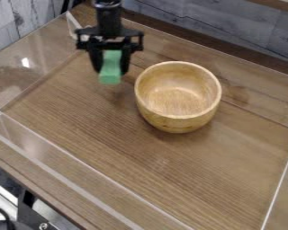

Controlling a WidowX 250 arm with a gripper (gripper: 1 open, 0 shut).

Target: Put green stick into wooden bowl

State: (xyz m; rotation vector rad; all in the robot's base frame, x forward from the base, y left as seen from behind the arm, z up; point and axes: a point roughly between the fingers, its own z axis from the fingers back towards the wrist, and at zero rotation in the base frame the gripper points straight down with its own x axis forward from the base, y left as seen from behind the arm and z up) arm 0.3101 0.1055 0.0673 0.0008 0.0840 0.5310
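The green stick (111, 66) hangs above the table, held roughly level between the black fingers of my gripper (111, 57), which is shut on its sides. The arm comes down from the top edge of the view. The wooden bowl (178, 95) stands on the table to the right of the stick and slightly nearer the camera; it is empty. The stick is left of the bowl's rim, not over it.
The wooden table (134, 171) is ringed by a low clear plastic wall (62, 153) along the front and sides. A grey plank wall (230, 22) runs behind the table.
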